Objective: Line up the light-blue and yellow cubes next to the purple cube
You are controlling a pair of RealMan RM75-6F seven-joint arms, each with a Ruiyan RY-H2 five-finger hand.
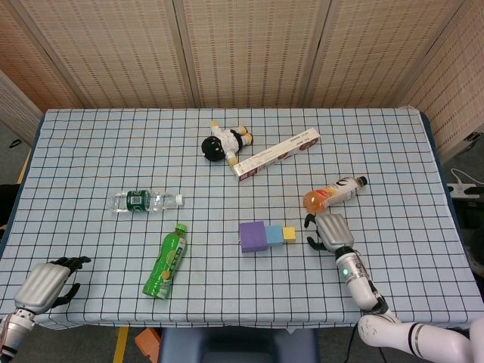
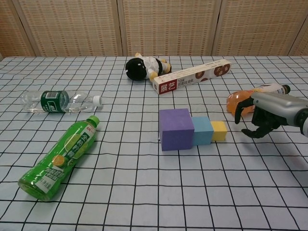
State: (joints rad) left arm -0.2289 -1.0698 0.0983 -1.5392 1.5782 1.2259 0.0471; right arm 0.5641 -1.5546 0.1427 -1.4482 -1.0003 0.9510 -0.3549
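The purple cube (image 1: 252, 236) (image 2: 176, 129), the smaller light-blue cube (image 1: 274, 234) (image 2: 202, 130) and the small yellow cube (image 1: 289, 234) (image 2: 219, 130) lie in a touching row on the checked cloth. My right hand (image 1: 330, 231) (image 2: 268, 113) hovers to the right of the yellow cube, apart from it, fingers curved and spread, holding nothing. At the near left corner of the table my left hand (image 1: 47, 284) hovers with its fingers spread open and nothing in them; the chest view does not show it.
An orange drink bottle (image 1: 333, 193) (image 2: 245, 98) lies just behind my right hand. A green bottle (image 1: 167, 261) (image 2: 61, 156) and a clear water bottle (image 1: 144, 201) (image 2: 60, 101) lie to the left. A plush toy (image 1: 224, 144) (image 2: 143, 68) and a long box (image 1: 276, 153) (image 2: 190, 82) lie further back.
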